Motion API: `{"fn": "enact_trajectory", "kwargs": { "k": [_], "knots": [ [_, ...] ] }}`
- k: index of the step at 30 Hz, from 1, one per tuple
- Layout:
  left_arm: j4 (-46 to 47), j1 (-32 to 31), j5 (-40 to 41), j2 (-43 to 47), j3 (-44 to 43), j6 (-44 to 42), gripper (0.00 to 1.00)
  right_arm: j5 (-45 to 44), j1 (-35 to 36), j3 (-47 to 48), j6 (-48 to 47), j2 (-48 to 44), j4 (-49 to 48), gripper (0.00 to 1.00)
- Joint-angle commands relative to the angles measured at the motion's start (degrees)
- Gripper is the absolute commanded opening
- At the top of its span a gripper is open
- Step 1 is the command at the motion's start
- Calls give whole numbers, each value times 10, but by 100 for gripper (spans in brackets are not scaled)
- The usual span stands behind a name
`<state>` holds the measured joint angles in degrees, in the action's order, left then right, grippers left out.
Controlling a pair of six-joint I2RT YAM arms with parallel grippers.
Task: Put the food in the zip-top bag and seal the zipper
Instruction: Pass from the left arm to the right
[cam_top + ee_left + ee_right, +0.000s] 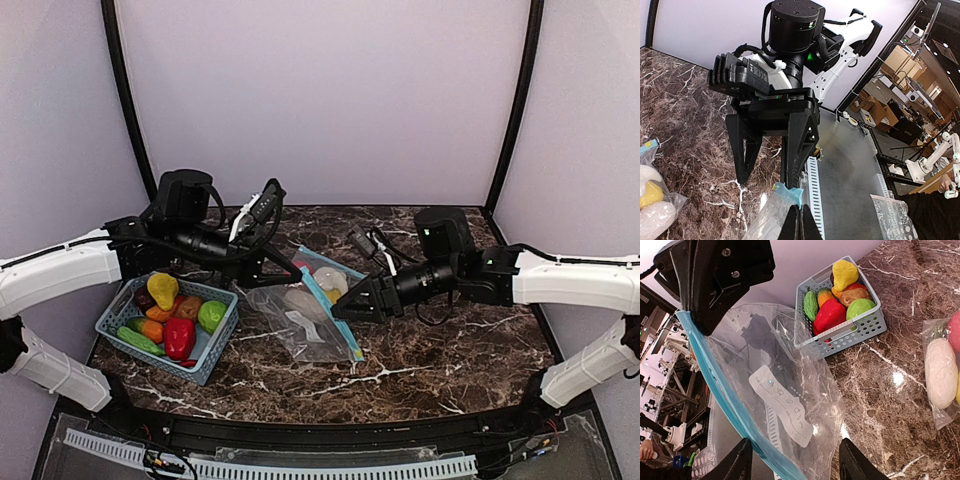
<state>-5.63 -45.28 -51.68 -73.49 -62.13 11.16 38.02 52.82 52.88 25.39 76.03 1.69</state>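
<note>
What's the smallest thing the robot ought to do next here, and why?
Probably close the right fingers on the blue zipper edge between them: the left fingers pinch the zip-top bag, and the food sits in the basket, so the mouth likely needs spreading.

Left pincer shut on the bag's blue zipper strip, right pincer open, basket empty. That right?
One thing off: the basket isn't empty. The right wrist view shows food piled in it: red, yellow, green and orange pieces. The rest holds: left pincer shut on the bag's blue zipper strip, right pincer open.
</note>
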Motion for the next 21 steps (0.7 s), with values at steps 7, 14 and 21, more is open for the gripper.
{"fn": "enact_trajectory", "kwargs": {
  "k": [7,14,21],
  "knots": [
    [11,-3,-16,7,-9,1,1,17,-3,5,-9,6,-29,35],
    [13,-3,-16,6,-7,2,1,40,-3,1,-6,7,-48,21],
    [15,-3,-16,5,-6,4,1,52,-3,-2,-7,4,-61,11]
  ]
}}
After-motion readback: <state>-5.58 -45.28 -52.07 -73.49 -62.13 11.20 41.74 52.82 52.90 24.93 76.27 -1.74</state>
